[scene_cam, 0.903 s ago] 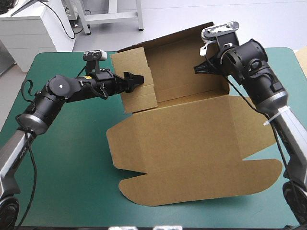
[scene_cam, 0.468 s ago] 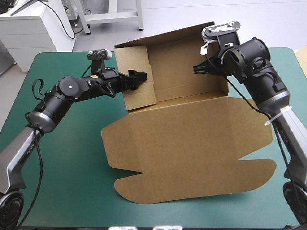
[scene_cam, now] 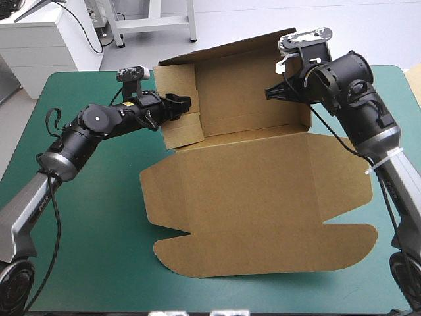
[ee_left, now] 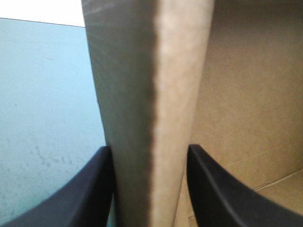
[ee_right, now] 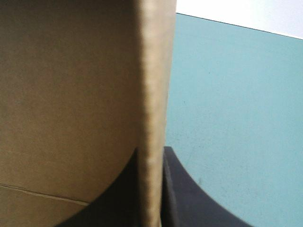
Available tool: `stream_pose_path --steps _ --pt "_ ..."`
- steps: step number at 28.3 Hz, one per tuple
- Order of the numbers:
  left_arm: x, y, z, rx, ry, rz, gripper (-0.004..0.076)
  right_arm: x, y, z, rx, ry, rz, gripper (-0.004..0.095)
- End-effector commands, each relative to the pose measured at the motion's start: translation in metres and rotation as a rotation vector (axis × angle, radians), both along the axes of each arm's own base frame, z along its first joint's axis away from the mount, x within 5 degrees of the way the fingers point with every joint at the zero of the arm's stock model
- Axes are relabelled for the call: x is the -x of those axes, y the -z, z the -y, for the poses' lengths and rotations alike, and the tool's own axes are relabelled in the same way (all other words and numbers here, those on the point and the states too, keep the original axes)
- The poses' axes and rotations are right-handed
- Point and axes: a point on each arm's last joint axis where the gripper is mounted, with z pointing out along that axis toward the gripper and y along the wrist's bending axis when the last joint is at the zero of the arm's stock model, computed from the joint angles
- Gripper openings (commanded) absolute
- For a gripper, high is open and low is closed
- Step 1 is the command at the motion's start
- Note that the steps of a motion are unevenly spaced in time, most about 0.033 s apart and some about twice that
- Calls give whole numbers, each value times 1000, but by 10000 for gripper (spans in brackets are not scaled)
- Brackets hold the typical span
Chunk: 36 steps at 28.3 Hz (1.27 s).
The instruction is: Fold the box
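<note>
The brown box (scene_cam: 263,197) lies in the middle of the teal-green table (scene_cam: 92,217). Its back wall (scene_cam: 243,85) and both side walls stand up, and the lid lies flat toward the front edge. My left gripper (scene_cam: 182,104) is shut on the left side wall (scene_cam: 179,122); in the left wrist view the doubled board edge (ee_left: 151,94) runs up between the black fingers (ee_left: 90,189). My right gripper (scene_cam: 272,92) is shut on the right side wall, where it meets the back wall. In the right wrist view, that wall's edge (ee_right: 154,94) stands between its fingers (ee_right: 189,198).
Bare teal-green cover lies to the left of the box and in a narrow strip along the front edge (scene_cam: 99,289). A tan edge (scene_cam: 414,78) shows beyond the table's far right corner.
The left gripper has drawn the left side wall back to the left and more upright. The whole box has slid a little away from the front edge. The right gripper has hardly moved.
</note>
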Motion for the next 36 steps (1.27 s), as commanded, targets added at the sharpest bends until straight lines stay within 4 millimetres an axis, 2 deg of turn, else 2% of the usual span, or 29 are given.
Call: stream_pose_path --steps 1,14,17,19,22,24,27,30,36 --pt "15 -28 1 41 34 55 -8 14 -29 5 -32 -34 126 1" --pt "17 -28 4 64 71 32 13 14 -28 10 12 -8 114 1" --pt "19 -27 5 4 126 70 130 14 -27 10 13 -8 112 0" --pt "22 -25 7 -14 168 61 267 14 -27 10 13 -8 112 0" --pt "23 -26 7 -15 174 65 542 14 -26 9 14 -8 109 0" --pt "24 -31 7 2 171 71 652 13 -24 9 20 -7 105 0" --pt "26 -43 8 46 176 79 657 10 -20 9 34 -4 96 0" --pt "30 -58 9 103 189 101 612 3 -14 8 59 17 82 0" --pt "33 -60 9 109 197 104 585 -5 -5 9 91 37 43 0"
